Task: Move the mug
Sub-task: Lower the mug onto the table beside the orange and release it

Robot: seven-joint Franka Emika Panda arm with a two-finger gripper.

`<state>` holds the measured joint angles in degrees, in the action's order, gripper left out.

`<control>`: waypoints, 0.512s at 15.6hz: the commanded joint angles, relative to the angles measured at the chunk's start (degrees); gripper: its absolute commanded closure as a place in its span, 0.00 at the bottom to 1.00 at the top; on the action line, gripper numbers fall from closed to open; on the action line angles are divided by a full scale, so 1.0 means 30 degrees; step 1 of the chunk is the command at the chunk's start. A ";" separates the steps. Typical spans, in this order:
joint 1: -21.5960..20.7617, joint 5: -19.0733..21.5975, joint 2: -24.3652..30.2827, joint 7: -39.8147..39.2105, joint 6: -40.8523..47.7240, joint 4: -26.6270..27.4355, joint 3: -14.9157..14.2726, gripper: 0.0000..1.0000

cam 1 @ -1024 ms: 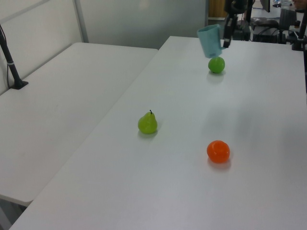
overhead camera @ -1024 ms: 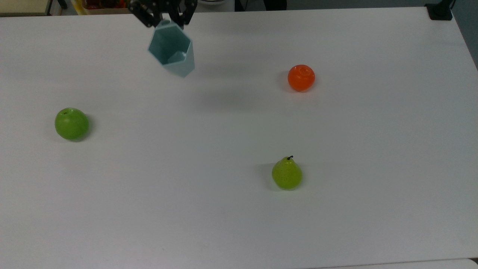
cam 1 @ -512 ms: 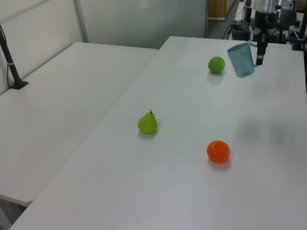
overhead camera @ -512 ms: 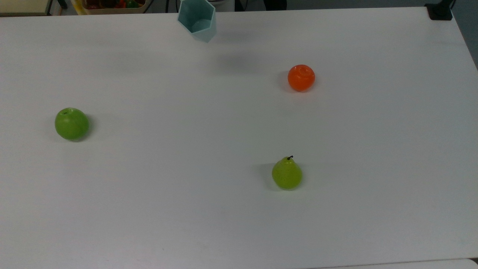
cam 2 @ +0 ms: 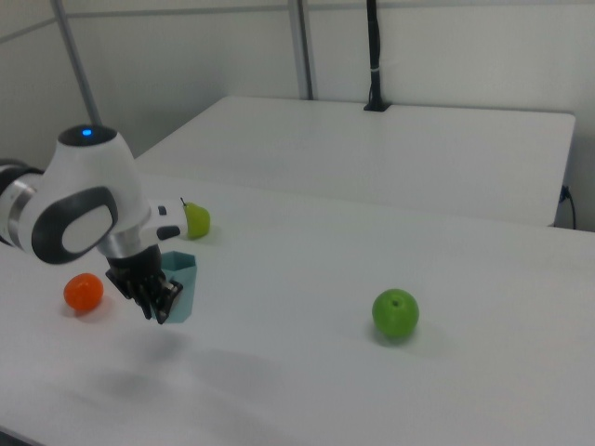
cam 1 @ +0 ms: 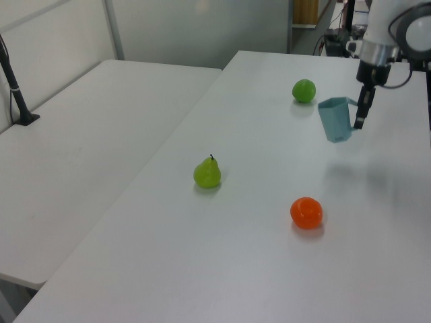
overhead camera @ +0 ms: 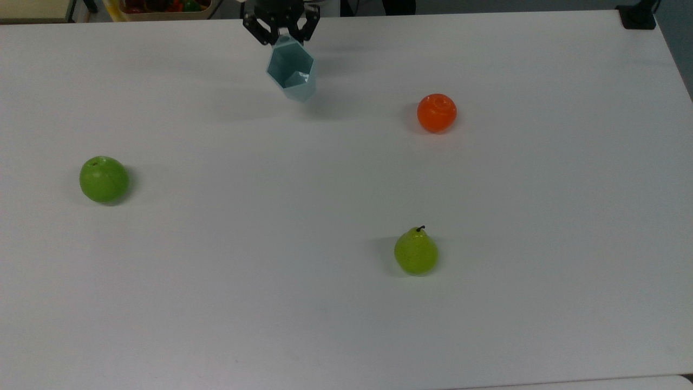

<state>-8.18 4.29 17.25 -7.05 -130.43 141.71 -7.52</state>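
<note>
- Two black fingers of the gripper were clamped on the handle of the mug, at the side nearest the top view's upper edge.
- From that grip the pale blue-teal mug hung beside the fingers, tilted, with its hexagonal opening facing up and toward the camera in the top view.
- In the left view the gripper stood at the mug's right side, and the mug's base was in the air, clearly above the white desk.
- An orange lay on the desk to the top view's right of the mug, apart from it.
- Farther off, a green pear lay toward the top view's lower edge.
- A green apple sat well apart, at the top view's left.
</note>
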 commanded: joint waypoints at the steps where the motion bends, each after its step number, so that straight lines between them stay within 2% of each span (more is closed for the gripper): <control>1: -0.0581 -0.0055 -0.1643 0.0796 -0.3770 0.1073 0.0103 0.90; 8: -0.0671 -0.0055 -0.4019 0.0914 -0.6939 0.1573 0.0192 0.90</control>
<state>-9.96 4.29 8.53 -5.72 -147.07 145.84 -7.23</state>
